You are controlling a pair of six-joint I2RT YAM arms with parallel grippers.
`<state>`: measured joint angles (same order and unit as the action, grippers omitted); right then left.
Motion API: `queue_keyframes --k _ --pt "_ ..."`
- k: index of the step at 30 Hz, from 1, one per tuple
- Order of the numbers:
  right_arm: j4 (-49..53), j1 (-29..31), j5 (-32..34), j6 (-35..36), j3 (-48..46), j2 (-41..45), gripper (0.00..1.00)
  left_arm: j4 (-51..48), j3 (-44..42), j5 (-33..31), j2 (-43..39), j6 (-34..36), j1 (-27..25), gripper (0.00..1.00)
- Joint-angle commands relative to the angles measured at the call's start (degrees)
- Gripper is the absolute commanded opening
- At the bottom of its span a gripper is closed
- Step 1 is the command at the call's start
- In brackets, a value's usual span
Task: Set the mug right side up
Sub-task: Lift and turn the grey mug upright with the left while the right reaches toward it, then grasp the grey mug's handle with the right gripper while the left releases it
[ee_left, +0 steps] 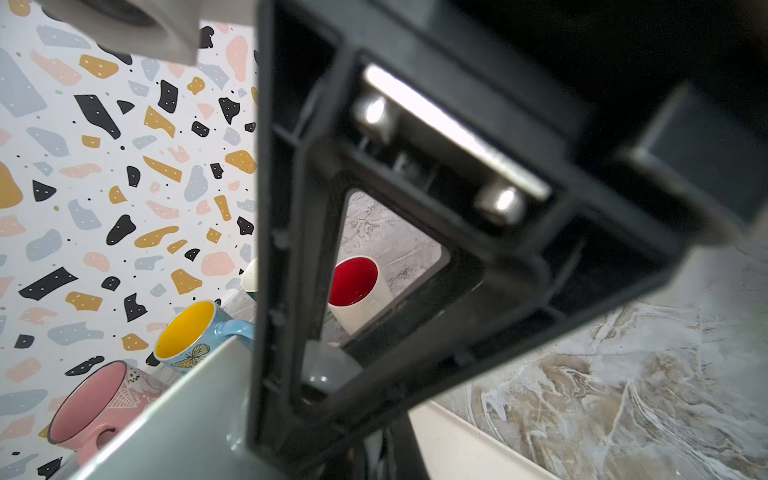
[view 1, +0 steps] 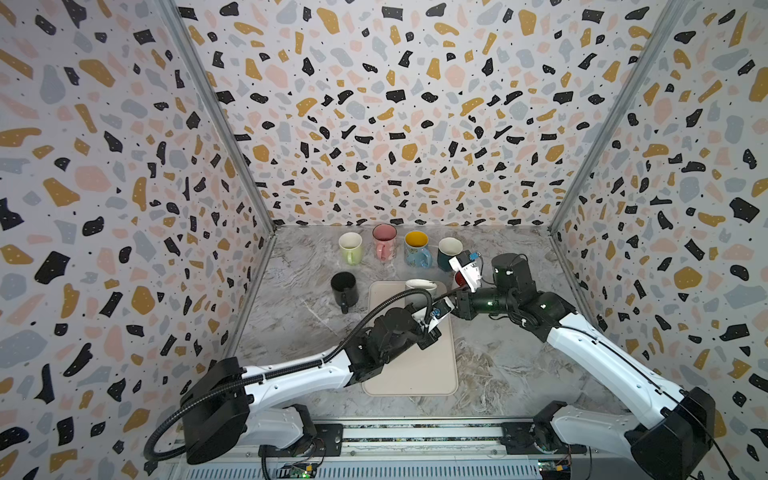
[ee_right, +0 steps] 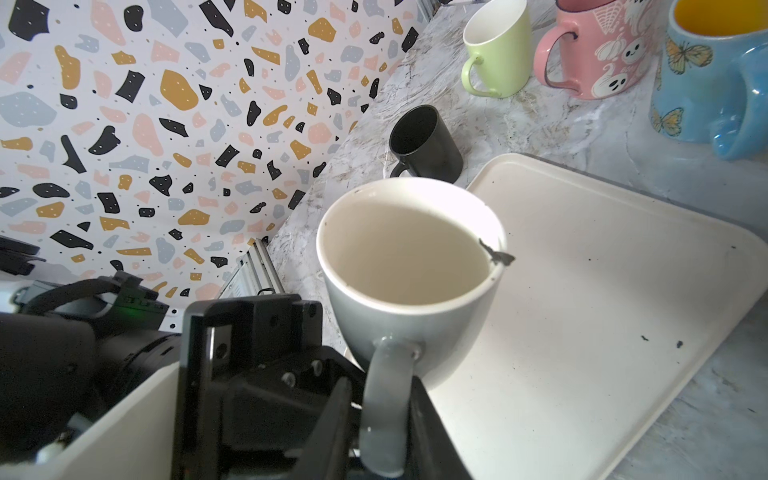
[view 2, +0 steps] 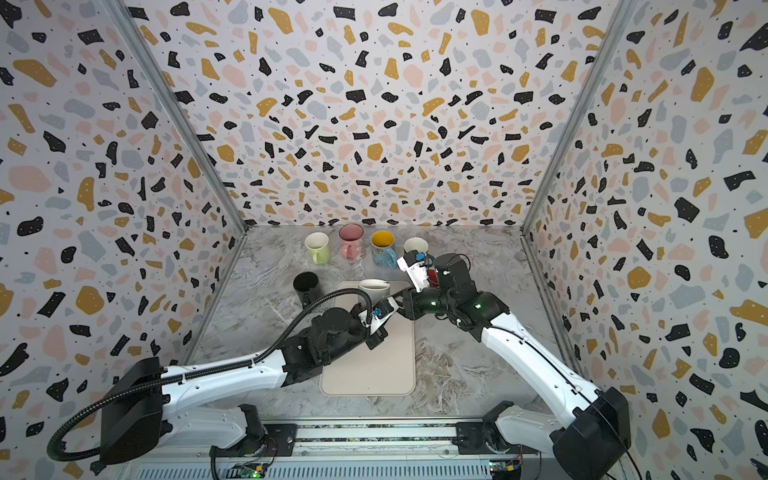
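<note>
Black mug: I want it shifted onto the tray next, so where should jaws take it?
Probably its handle, coming from the robot's side: the black mug stands upright, mouth up, and in both top views the handle points straight back toward the robot.

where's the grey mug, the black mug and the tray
grey mug [ee_right: 399, 249], right wrist view, inner wall
black mug [ee_right: 445, 150], right wrist view, outer side
tray [ee_right: 582, 299], right wrist view, bare floor

The blurred right hand [ee_left: 282, 415] hides part of the grey mug [ee_left: 178, 424], cropped at the view's edge.
</note>
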<state>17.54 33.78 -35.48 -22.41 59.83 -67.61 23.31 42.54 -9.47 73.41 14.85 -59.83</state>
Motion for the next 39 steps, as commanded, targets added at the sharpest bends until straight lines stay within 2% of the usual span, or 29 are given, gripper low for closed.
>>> queue_keyframes --k 1,11,16,19,39 --pt "-1.1 0.2 0.5 -0.8 0.0 -0.2 0.25 7.8 1.8 -1.5 -0.9 1.4 -0.8 0.0" --pt "-0.9 0.4 1.4 -1.8 -0.7 -0.9 0.24 9.1 1.4 -2.6 -1.5 1.6 -1.4 0.0" --pt "-0.4 0.4 2.6 -2.2 -0.8 -1.2 0.13 9.6 1.1 -2.8 -1.9 1.9 -1.6 0.0" --pt "0.0 0.4 3.2 -2.4 -0.8 -1.6 0.0 9.8 1.0 -3.1 -2.3 2.0 -1.7 0.0" --pt "-3.9 0.8 5.9 -4.1 -2.2 -0.1 0.0 5.6 1.2 -7.9 -4.7 1.3 -2.0 0.0"
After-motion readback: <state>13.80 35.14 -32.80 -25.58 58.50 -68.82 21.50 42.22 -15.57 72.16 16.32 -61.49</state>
